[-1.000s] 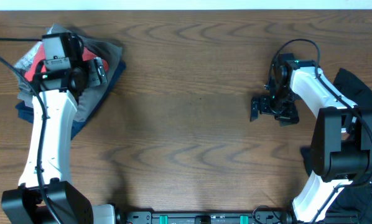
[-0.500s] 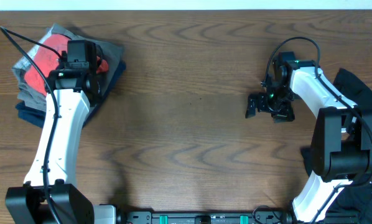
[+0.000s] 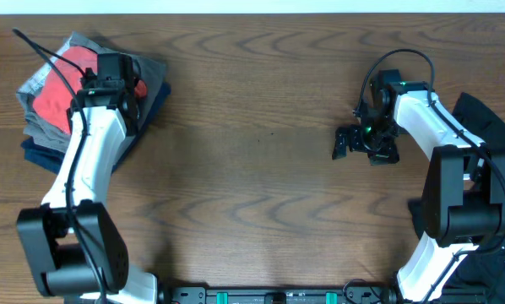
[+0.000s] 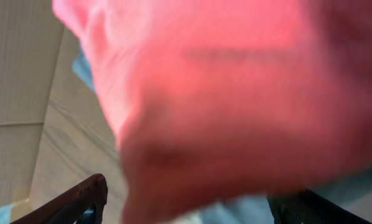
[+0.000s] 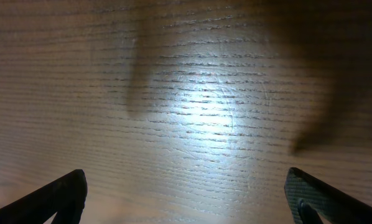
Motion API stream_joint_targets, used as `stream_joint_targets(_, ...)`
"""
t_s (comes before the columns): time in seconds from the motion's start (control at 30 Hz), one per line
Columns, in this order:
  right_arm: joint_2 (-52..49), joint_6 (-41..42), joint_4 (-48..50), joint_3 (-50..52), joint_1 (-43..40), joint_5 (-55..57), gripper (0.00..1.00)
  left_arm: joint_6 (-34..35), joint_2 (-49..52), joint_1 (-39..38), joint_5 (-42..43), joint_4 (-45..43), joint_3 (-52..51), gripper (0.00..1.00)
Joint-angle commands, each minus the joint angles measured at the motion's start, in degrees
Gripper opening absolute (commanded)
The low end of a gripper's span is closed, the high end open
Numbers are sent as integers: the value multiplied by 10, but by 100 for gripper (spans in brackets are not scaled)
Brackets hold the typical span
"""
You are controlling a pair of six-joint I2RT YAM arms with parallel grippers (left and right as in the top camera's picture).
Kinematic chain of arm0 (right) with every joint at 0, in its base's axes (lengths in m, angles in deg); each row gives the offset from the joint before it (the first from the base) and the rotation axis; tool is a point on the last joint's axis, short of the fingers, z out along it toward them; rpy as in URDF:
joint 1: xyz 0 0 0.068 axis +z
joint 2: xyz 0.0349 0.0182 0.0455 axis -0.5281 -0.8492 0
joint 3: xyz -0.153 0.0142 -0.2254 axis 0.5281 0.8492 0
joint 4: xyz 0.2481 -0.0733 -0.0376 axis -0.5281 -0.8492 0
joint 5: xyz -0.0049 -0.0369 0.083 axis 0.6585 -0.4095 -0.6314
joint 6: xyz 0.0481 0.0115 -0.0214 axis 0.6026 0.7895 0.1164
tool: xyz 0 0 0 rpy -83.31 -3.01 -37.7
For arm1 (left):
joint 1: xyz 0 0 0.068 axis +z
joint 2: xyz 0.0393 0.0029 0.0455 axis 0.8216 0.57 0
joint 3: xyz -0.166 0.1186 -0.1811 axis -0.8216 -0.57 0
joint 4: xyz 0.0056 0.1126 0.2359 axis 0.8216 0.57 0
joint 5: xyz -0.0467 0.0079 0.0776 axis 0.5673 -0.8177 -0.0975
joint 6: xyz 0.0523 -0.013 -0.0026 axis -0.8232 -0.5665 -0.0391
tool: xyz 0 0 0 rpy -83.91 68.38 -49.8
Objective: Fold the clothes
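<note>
Overhead: the coral-red T-shirt point(image 3: 54, 89) lies as a compact patch on top of a pile at the far left of the surface point(image 3: 252, 169), over a grey garment point(image 3: 151, 72) and a navy garment point(image 3: 35, 152). The left end effector point(image 3: 127, 89) is over that pile. The right end effector point(image 3: 358, 145) hovers over bare wood right of centre, well apart from any cloth. A black garment point(image 3: 489, 127) lies crumpled at the right edge, partly behind the right arm.

Left wrist: blurred red cloth fills over half the view, close to the lens. The 2 fingers point(image 4: 80, 199) show only in the bottom corners, wide apart, so this end effector is open. Whether it touches the shirt, I cannot tell.

Right wrist: both fingers point(image 5: 61, 196) sit in the bottom corners with only wood grain between them, so this end effector is open and empty.

By my reading, the red shirt is at the stack, either being set down or about to be lifted. The black garment is not yet folded, so at least 1 piece remains.
</note>
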Motion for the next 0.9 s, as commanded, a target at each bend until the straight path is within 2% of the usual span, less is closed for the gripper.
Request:
stream_joint_targets(0.0, 13, -8, 0, 2, -3, -7, 99, 1, 7, 2, -14, -14, -4, 83)
stream_joint_targets(0.6, 13, -9, -3, 2, -5, -7, 99, 1, 60, 5, -156, -26, -4, 82)
stream_joint_targets(0.87, 13, -19, -9, 2, -5, -7, 99, 2, 71, 10, -111, -31, -13, 82)
